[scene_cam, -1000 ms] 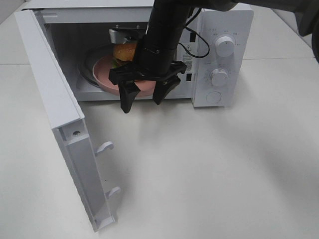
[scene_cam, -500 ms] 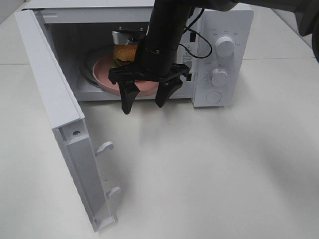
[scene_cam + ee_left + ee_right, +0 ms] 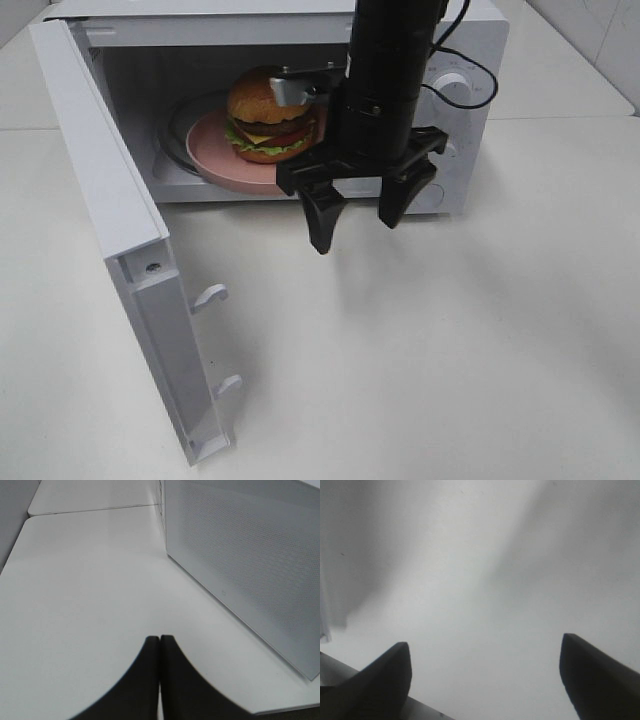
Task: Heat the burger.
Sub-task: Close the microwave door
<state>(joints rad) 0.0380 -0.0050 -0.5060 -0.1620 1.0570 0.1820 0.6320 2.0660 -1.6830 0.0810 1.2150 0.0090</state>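
Exterior high: the burger sits on a pink plate inside the open microwave, upper centre of frame. The right gripper hangs just right of it, jaws apart and empty. The left gripper is pressed together.

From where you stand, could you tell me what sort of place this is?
Likely a test bench staged as a kitchen: a microwave, a burger on a pink plate, a plain white table.

My right gripper: smooth matt black plastic; left gripper has the same finish. Burger bun is glossy golden-brown (looks moulded, can't confirm). Plate: smooth pink, slight sheen. Microwave casing: smooth white, semi-gloss. White panel beside left gripper: fine dotted texture. Worktop: smooth matt white.
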